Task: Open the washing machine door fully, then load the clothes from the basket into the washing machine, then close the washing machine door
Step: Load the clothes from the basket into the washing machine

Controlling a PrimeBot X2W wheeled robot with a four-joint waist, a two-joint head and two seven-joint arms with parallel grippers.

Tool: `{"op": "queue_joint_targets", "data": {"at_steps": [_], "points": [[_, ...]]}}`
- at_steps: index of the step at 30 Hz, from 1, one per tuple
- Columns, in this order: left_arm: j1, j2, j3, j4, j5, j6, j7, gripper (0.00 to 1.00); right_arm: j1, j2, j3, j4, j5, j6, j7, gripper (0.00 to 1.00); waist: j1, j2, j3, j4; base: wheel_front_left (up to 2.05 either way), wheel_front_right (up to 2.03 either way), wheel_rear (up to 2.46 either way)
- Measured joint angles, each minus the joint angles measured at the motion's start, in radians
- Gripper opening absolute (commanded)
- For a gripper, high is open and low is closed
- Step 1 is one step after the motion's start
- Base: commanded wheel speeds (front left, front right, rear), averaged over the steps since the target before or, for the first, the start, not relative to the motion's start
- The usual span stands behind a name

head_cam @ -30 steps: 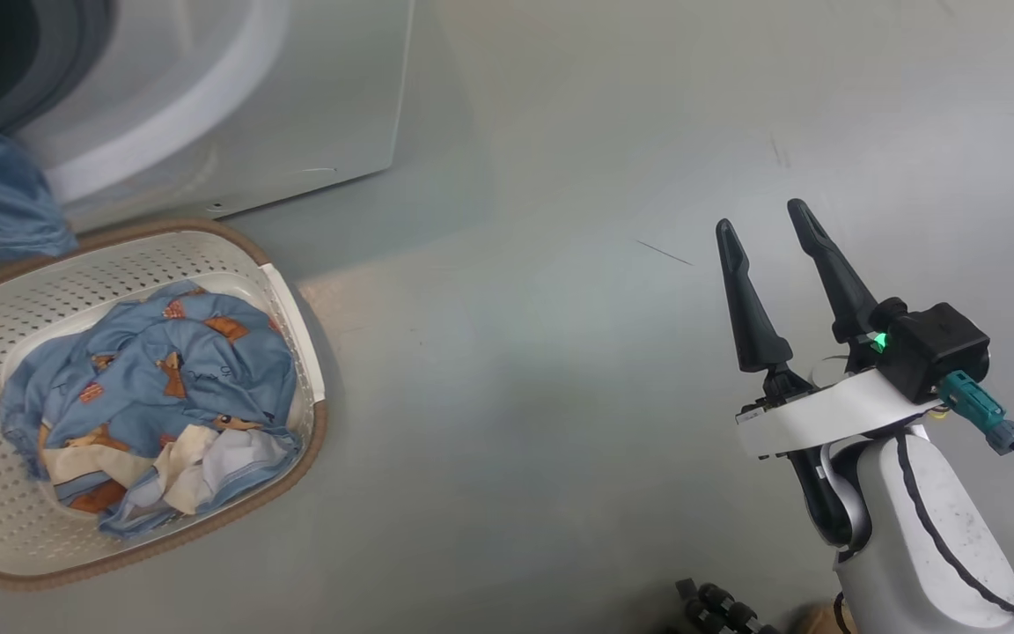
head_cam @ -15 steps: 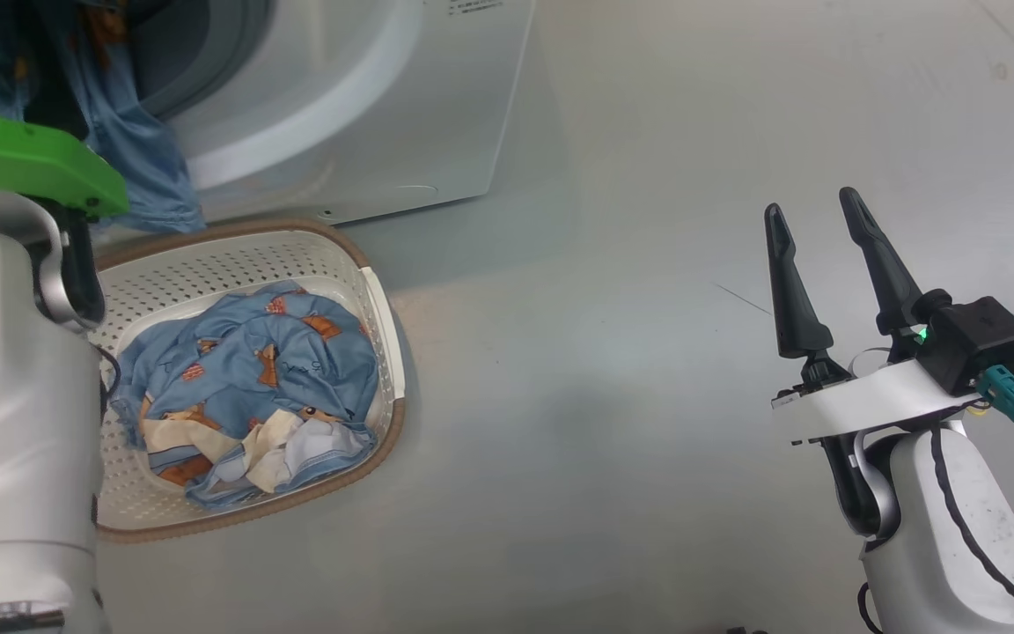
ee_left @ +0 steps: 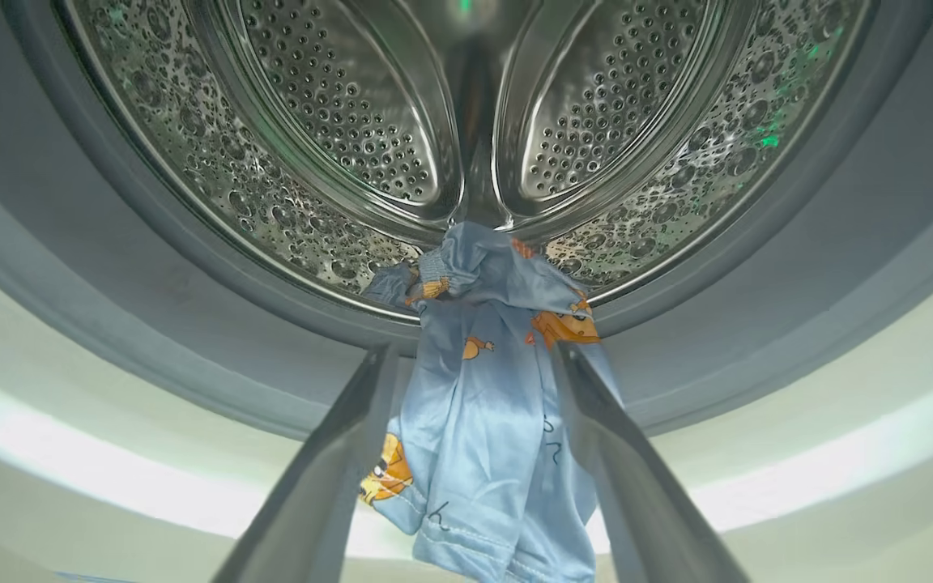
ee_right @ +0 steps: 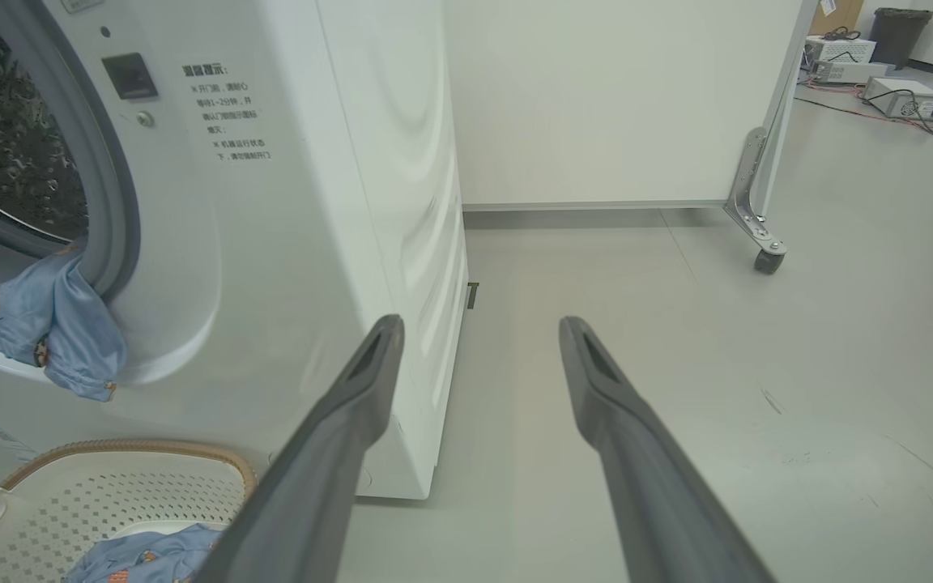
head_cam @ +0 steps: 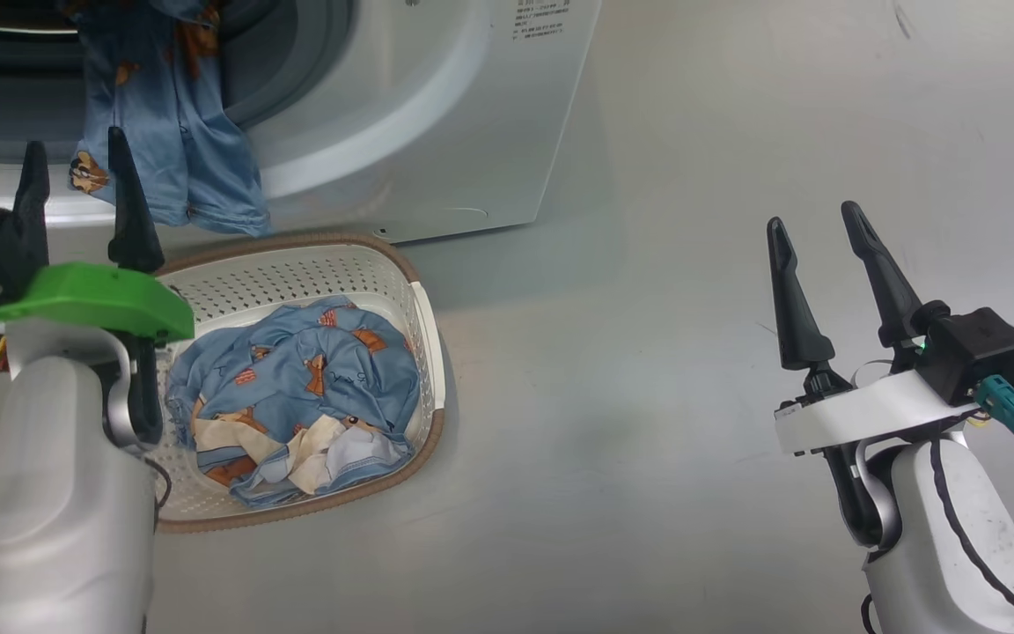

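The floor [head_cam: 648,458] is bare, pale grey and smooth, which suits a wheeled base drawn this close to the work. Nearest me on the right, the right gripper [head_cam: 812,217] hangs over open floor with its two fingers spread wide and nothing between them. I read it as kept well apart from the load so the other arm has room.

On my left, the left gripper [head_cam: 76,141] points up toward the machine's mouth, fingers likewise apart and gripping nothing. Just beside its forearm sits the basket [head_cam: 423,308], set tight against the foot of the washing machine [head_cam: 472,106] so each carry is short. The clothes [head_cam: 296,387] in it lie in a crumpled blue heap with a cream piece at the near edge, so by my judgement most of the loading is not yet done.

Farther on, one blue garment [head_cam: 172,150] is draped over the lip of the opening, part inside and part hanging down the front above the basket. Through the left wrist camera it hangs between my two fingers. Whether either finger touches the cloth I cannot tell through that wide lens. Its upper end crosses the grey gasket [ee_left: 191,340] to the rim of the steel drum [ee_left: 337,121]. I think it needs pushing deeper, or it could foul the door or slide out.

Beyond the machine, a white partition [ee_right: 612,97] on a castor closes off part of the room.
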Motion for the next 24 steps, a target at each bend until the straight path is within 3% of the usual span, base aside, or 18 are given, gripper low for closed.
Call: {"op": "queue_joint_targets", "data": {"at_steps": [24], "points": [[0.4,-0.021,0.014,-0.279,-0.03,0.019,0.0,1.0,0.049,0.0,-0.024,0.0,-0.022,0.001,0.0,1.0,0.0,0.0,-0.06,0.027,0.0,0.0,0.0]]}}
